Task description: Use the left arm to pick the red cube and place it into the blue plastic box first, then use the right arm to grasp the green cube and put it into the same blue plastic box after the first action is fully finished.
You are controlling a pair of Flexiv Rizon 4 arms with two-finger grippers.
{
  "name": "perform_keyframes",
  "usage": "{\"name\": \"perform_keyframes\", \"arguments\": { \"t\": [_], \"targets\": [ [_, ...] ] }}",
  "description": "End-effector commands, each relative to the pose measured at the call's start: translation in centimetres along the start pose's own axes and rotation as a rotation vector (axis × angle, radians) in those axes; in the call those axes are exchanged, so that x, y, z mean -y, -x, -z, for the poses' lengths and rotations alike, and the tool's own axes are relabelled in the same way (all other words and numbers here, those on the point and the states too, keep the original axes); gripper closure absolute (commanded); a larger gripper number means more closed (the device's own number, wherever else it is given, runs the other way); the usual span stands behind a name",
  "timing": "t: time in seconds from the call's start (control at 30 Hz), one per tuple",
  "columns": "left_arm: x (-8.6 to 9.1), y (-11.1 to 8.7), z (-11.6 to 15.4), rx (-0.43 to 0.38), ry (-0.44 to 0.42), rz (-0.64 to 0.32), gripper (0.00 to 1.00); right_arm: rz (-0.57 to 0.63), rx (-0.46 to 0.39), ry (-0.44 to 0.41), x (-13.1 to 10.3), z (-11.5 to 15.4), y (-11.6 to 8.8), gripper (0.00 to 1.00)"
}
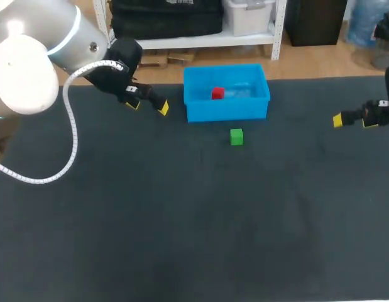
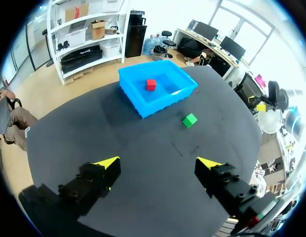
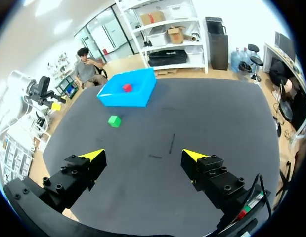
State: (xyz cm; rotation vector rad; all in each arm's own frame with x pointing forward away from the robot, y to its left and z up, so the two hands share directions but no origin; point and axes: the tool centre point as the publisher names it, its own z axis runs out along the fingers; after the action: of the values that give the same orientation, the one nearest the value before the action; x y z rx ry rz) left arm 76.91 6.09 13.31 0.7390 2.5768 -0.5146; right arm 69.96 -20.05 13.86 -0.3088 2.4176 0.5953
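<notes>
One cube home: red cube [image 1: 217,93] lies inside the blue plastic box [image 1: 225,114]. Our left gripper [image 1: 147,106] sits beside the box, jaws apart, empty. Step two, we judge: right gripper [image 1: 354,121], jaws apart and well off, must reach the green cube [image 1: 236,136] just in front of the box.

A red cube [image 1: 217,93] and a green cube [image 1: 236,136] stand out against the plain dark charcoal worktop [image 1: 181,220]; the plastic box [image 1: 227,111] is bright blue. The left tool [image 1: 147,106] and right tool [image 1: 354,121] are black with yellow tips.
</notes>
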Motion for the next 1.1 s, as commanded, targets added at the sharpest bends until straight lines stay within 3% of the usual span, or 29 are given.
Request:
{"name": "perform_keyframes", "arguments": {
  "t": [0.03,0.6,1.1],
  "targets": [
    [-0.1,-0.1,0.1,0.004,-0.004,-0.002,0.00,0.001,-0.023,-0.032,-0.6,-0.3,0.8,0.00],
    [-0.1,-0.1,0.1,0.004,-0.004,-0.002,0.00,0.010,-0.123,-0.134,-5.6,-3.2,2.2,0.00],
    [-0.1,-0.1,0.1,0.004,-0.004,-0.002,0.00,-0.002,-0.181,-0.164,-9.7,-6.7,2.6,0.00]
  ]
}}
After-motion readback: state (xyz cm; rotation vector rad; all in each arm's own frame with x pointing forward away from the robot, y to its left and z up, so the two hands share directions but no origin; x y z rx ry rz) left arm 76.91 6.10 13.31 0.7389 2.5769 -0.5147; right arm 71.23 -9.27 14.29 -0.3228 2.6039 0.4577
